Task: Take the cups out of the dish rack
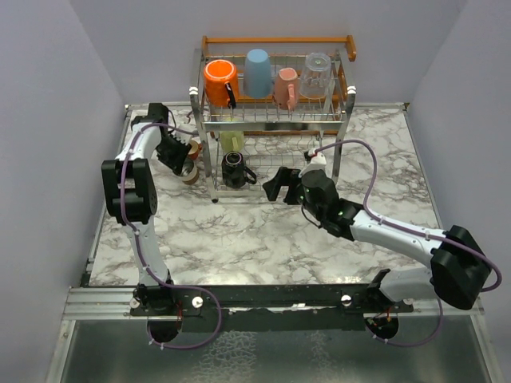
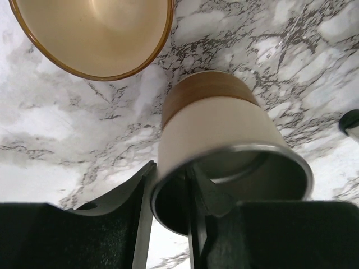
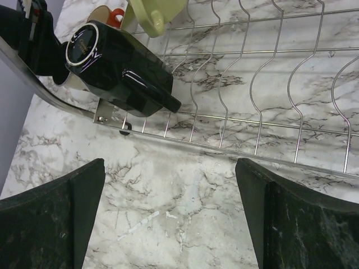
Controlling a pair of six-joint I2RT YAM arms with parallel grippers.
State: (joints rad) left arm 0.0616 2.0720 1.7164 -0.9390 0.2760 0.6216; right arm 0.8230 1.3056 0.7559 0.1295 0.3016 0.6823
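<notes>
Left of the dish rack (image 1: 275,38), down on the table (image 1: 239,239), my left pincer (image 2: 169,179) has one finger inside the rim of a cream cup (image 2: 219,123) with a brown band round its base, and the other finger outside the wall. Whether it's actually squeezing or just sitting loose, I can't tell from the wrist view. That cup looks steel-lined and empty, so I'd guess light and stiff, and a rim pinch suits it. Just beyond it, also left of the rack, sits a wider tan cup (image 2: 90,33) with an amber rim, empty too. My right pincer (image 3: 168,218) hangs in front of the rack's lower tier with its jaws spread wide and nothing in them. On that tier, toward the rack's left end, a black mug (image 3: 118,67) stands upside down with the handle poking to the right, and a pale yellow cup (image 3: 154,14) is tucked behind it. The black one looks like glazed ceramic: heavier, slick, easy to chip on the wire. I'd go for the handle, not the round body. On the rack's top tier, left to right: orange mug (image 1: 218,81), light blue cup (image 1: 257,72), pink mug (image 1: 286,88), clear glass (image 1: 317,74). The glass is the one I'd baby.
</notes>
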